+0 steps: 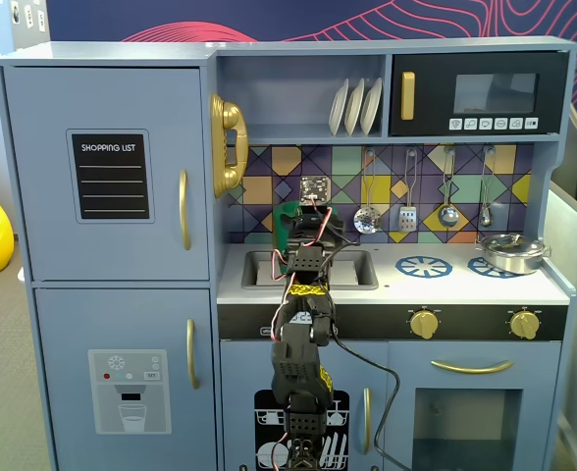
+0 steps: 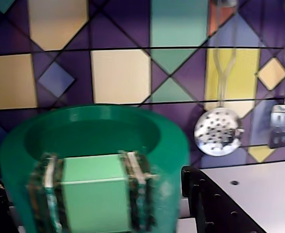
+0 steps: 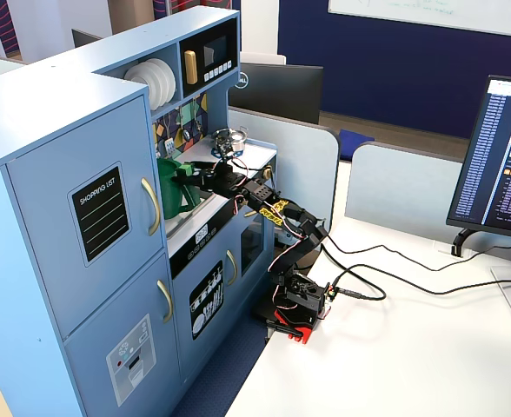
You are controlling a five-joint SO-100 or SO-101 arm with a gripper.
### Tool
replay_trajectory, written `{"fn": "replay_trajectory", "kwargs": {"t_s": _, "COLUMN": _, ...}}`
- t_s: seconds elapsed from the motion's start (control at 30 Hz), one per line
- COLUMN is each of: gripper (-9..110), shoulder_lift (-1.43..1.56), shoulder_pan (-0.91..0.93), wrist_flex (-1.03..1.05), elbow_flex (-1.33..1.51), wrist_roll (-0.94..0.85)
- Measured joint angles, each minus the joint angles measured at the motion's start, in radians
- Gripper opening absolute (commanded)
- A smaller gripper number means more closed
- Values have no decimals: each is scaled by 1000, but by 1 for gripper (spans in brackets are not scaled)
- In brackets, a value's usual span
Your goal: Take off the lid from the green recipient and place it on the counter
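In the wrist view my gripper (image 2: pixel 91 162) is open around a bright green block (image 2: pixel 94 199), which by its colour is the lid's knob. The lid's flat disc does not show. The block sits just in front of the dark green recipient (image 2: pixel 174 145), level with its rim. The recipient's top shows as an open hollow. In both fixed views the recipient (image 1: pixel 287 214) (image 3: pixel 170 187) stands at the back left of the sink. My arm (image 1: pixel 308 265) reaches level toward it and hides the jaws there. The gripper (image 3: pixel 193 178) is at the recipient's upper side. The white counter (image 1: pixel 406 285) (image 2: pixel 259 194) lies to the right.
A silver pan (image 1: pixel 512 253) (image 3: pixel 229 137) sits on the right burner. The sink (image 1: pixel 259 270) is under my arm. A skimmer (image 2: pixel 218 131) and a spatula (image 2: pixel 283 126) hang on the backsplash. Cables (image 3: pixel 368 282) and a monitor (image 3: pixel 507 165) are on the desk.
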Motion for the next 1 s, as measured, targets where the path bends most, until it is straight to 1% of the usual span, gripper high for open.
{"fn": "replay_trajectory", "kwargs": {"t_s": 0.23, "gripper": 37, "shoulder_lift": -12, "shoulder_pan": -31, "wrist_flex": 0, "elbow_flex": -9, "wrist_roll": -15}}
{"fn": "replay_trajectory", "kwargs": {"t_s": 0.33, "gripper": 33, "shoulder_lift": -12, "shoulder_pan": -34, "wrist_flex": -5, "elbow_flex": -9, "wrist_roll": -20}}
{"fn": "replay_trajectory", "kwargs": {"t_s": 0.4, "gripper": 23, "shoulder_lift": -12, "shoulder_pan": -32, "wrist_flex": -6, "elbow_flex": -9, "wrist_roll": -31}}
{"fn": "replay_trajectory", "kwargs": {"t_s": 0.47, "gripper": 0, "shoulder_lift": -12, "shoulder_pan": -31, "wrist_flex": -6, "elbow_flex": -9, "wrist_roll": -41}}
{"fn": "replay_trajectory", "kwargs": {"t_s": 0.73, "gripper": 0, "shoulder_lift": 12, "shoulder_pan": -61, "wrist_flex": -98, "elbow_flex": 69, "wrist_roll": -18}}
{"fn": "replay_trajectory", "kwargs": {"t_s": 1.0, "gripper": 0, "shoulder_lift": 18, "shoulder_pan": -63, "wrist_flex": -164, "elbow_flex": 78, "wrist_roll": -18}}
